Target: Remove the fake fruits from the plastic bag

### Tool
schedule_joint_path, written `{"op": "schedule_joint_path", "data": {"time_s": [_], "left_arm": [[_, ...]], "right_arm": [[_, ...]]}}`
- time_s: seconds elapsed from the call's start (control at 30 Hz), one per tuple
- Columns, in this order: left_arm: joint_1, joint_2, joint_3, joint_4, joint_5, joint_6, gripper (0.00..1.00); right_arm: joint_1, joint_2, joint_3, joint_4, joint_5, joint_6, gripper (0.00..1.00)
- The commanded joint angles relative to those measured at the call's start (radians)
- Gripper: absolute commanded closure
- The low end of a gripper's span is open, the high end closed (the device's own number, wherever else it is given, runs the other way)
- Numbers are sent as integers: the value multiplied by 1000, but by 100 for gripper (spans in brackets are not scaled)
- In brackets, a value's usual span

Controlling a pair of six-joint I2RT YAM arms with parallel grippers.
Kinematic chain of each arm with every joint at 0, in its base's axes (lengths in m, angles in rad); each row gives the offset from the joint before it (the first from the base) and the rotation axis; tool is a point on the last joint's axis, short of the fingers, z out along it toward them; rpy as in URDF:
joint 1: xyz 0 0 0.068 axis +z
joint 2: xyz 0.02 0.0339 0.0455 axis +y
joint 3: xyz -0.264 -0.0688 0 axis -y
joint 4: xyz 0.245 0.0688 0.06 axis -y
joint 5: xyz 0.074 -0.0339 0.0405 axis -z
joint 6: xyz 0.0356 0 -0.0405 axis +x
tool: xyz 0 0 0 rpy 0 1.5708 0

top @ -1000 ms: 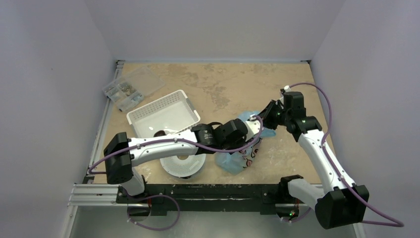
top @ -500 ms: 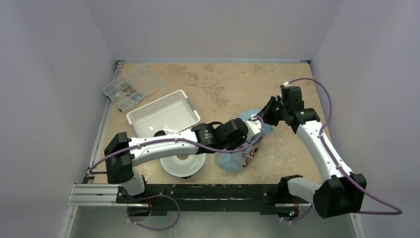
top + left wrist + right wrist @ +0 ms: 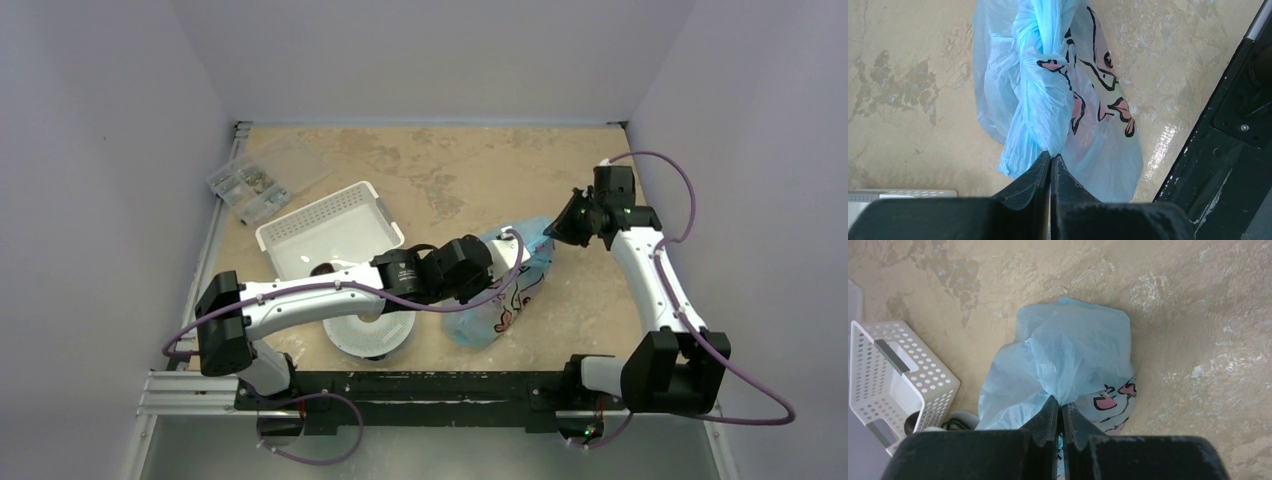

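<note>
The light-blue plastic bag (image 3: 495, 305) with its pink and black print lies stretched at the table's middle right. My left gripper (image 3: 508, 258) is shut on a bunched fold of the bag (image 3: 1048, 90), jaws closed at its tip (image 3: 1050, 156). My right gripper (image 3: 553, 233) is shut on the bag's far end (image 3: 1073, 350), jaws pinching film (image 3: 1061, 406). The film is pulled taut between the two. No fake fruits can be seen inside; only the pink and black print shows on the film.
A white slotted basket (image 3: 330, 225) stands left of the bag, with a small dark piece (image 3: 322, 268) at its near corner. A round white perforated disc (image 3: 372, 335) lies under my left arm. A clear parts box (image 3: 265, 178) sits at the back left.
My right gripper has moved right and toward the back with the bag's end, drawing the bag out longer. My left arm has risen slightly, still gripping the bag.
</note>
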Motion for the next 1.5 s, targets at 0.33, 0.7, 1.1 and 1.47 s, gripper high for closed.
{"op": "schedule_joint_path", "data": {"time_s": [0.33,0.7,1.1,1.47], "left_arm": [[-10,-52,2,0,13,12,100],[-10,-33,1,-2,0,19,100],[-10,-19,0,-1,12,17,100],[-12,-21,0,2,42,14,100]], "right_arm": [[56,-133,86,-120,85,-96,57],[214,-219,17,-139,-11,44,47],[258,-249,-113,-8,-89,164,49],[258,-241,-92,60,1,227,90]]}}
